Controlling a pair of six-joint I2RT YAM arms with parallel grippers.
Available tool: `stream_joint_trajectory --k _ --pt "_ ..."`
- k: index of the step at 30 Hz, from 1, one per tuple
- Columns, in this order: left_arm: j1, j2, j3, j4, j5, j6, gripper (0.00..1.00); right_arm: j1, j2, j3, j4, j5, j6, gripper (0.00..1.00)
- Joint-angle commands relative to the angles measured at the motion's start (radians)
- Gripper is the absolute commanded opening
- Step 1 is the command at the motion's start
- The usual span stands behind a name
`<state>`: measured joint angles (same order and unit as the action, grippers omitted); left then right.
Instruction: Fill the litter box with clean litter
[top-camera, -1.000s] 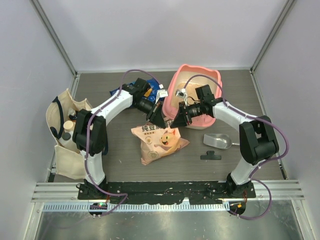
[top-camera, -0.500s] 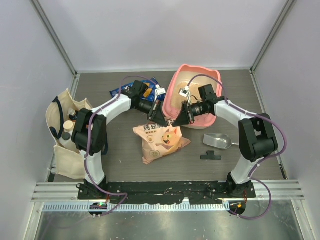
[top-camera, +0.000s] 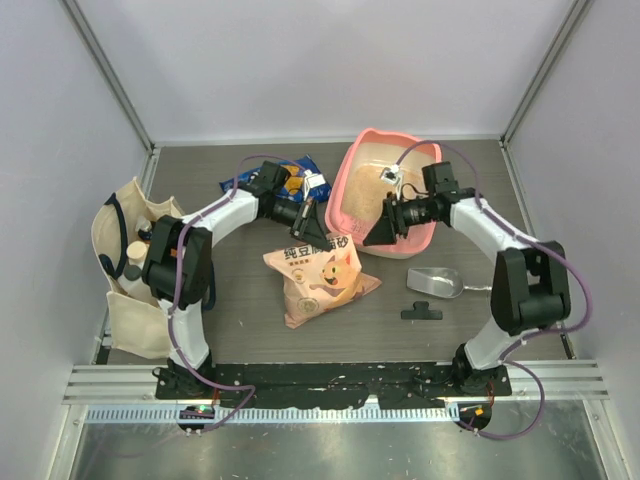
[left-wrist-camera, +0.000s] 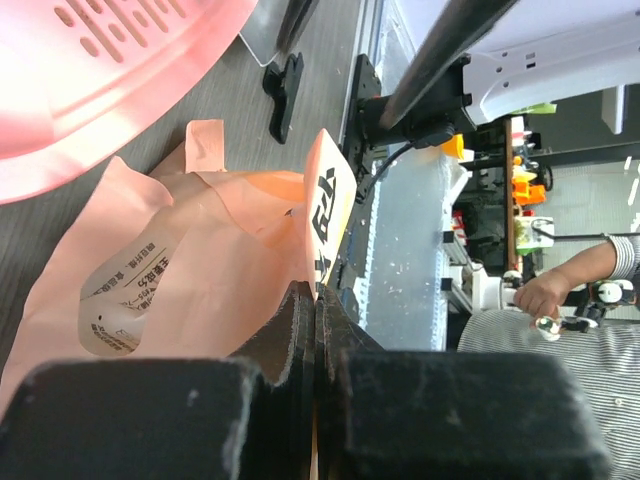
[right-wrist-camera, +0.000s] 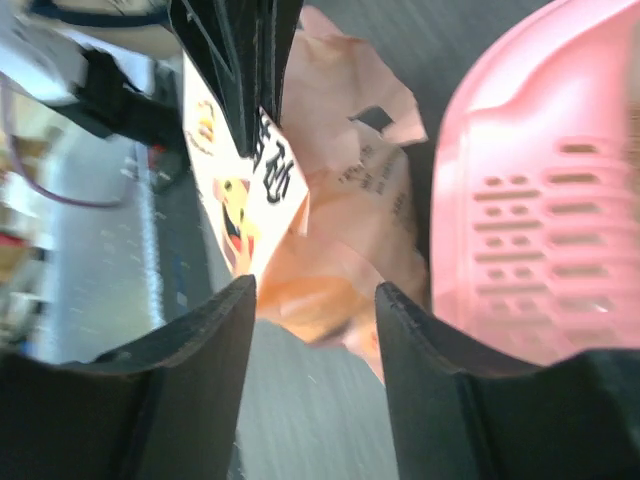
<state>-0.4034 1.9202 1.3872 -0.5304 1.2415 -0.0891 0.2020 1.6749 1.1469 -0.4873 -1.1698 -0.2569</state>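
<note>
The pink litter box (top-camera: 432, 232) stands at the back right, its floor pale beige with litter (top-camera: 375, 165). The pinkish-beige litter bag (top-camera: 322, 280) with the orange cat lies in front of it. My left gripper (top-camera: 320, 241) is shut on the bag's top edge, which also shows in the left wrist view (left-wrist-camera: 316, 296), pinching the bag (left-wrist-camera: 200, 270). My right gripper (top-camera: 373, 235) is open and empty beside the box's near rim, apart from the bag. In the right wrist view (right-wrist-camera: 315, 300) the bag (right-wrist-camera: 350, 210) and the box's slotted ledge (right-wrist-camera: 540, 220) lie ahead.
A metal scoop (top-camera: 436, 282) and a black clip (top-camera: 421, 312) lie right of the bag. A blue chip bag (top-camera: 292, 175) lies behind the left arm. A cream tote bag (top-camera: 128, 270) stands at the left edge.
My right gripper has drawn away to the right from the bag's top and now stands open. The left gripper keeps its hold on the bag, whose top has shifted slightly left.
</note>
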Motion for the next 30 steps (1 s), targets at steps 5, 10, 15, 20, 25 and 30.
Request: stream_joint_trajectory --k 5,10,15,20,25,30 --pt "-0.002 0.065 0.110 -0.053 0.016 -0.044 0.00 -0.021 -0.286 0.090 -0.563 0.364 -0.582 0.52" --pt "-0.015 0.016 0.084 0.134 -0.008 -0.149 0.00 -0.021 -0.405 -0.012 -0.862 0.535 -0.786 0.49" --pt "-0.017 -0.015 0.010 0.167 0.019 -0.156 0.00 -0.021 -0.563 -0.200 -0.901 0.656 -0.929 0.50" --pt "-0.020 -0.064 -0.016 0.085 0.027 -0.077 0.00 -0.019 -0.615 -0.303 -0.806 0.691 -0.947 0.53" --pt "-0.029 -0.084 0.009 -0.103 0.013 0.122 0.00 -0.021 -0.516 -0.293 -0.721 0.648 -0.975 0.54" --pt "-0.038 -0.104 -0.013 -0.105 0.012 0.121 0.00 -0.021 -0.388 -0.266 -0.720 0.734 -1.010 0.57"
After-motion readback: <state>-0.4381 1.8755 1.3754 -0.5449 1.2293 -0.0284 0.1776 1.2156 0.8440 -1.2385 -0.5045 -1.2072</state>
